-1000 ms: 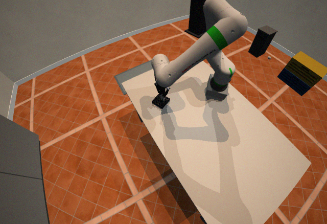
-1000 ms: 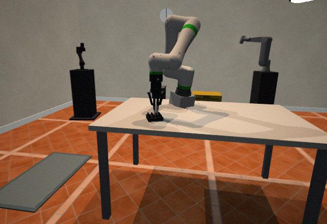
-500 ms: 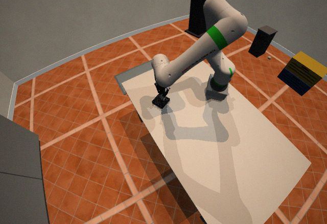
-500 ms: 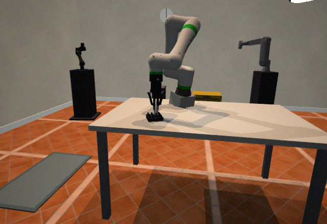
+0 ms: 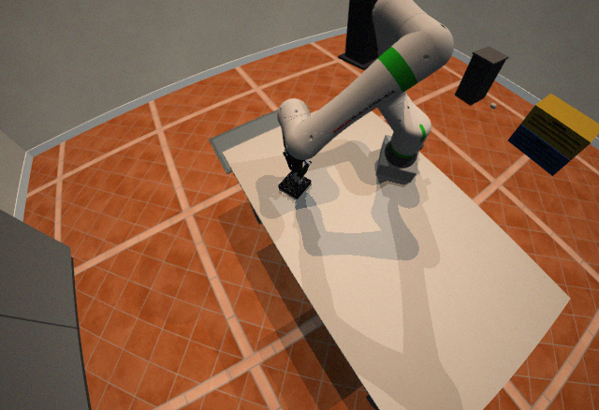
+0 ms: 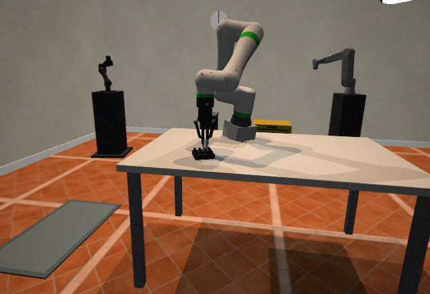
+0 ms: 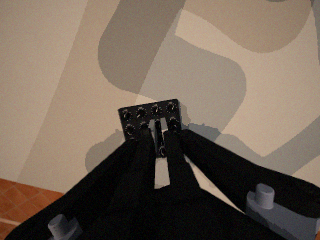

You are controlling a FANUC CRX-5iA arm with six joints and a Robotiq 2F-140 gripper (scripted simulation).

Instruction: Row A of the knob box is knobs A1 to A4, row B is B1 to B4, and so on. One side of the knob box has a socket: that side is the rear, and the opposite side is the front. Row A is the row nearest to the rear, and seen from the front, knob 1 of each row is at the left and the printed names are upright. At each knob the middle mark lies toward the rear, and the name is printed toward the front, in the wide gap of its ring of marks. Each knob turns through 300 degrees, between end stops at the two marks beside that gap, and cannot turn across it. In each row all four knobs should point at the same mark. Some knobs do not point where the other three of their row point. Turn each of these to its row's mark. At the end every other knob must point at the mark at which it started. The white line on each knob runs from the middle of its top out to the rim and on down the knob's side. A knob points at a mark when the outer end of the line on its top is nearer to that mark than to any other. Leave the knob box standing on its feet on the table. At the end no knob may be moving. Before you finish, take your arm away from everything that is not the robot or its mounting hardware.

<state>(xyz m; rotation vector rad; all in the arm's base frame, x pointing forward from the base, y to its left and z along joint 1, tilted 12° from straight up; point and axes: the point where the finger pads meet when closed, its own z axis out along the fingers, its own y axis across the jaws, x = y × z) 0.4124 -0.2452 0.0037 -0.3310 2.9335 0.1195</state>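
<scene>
The black knob box (image 5: 288,191) (image 6: 198,157) (image 7: 123,118) stands flat on the table near its edge, with knobs in rows on top. In the wrist view four knobs show in the far row, and some knobs of the row nearer the gripper show beside the fingers. The remaining knobs are mostly hidden by the fingers. My gripper (image 5: 296,182) (image 6: 205,149) (image 7: 158,126) points down over the box, its narrow fingertips low among the knobs. It looks shut on one knob of the second row in the wrist view. White lines and printed names are too small to read. No socket is visible.
The pale table (image 5: 435,309) (image 6: 312,166) bears the arm's grey base (image 5: 396,171) (image 6: 239,133) behind the box. The arm's shadows fall across the table. The table's edge (image 6: 173,172) runs close to the box. Pedestals and a yellow case (image 5: 563,117) stand beyond the table.
</scene>
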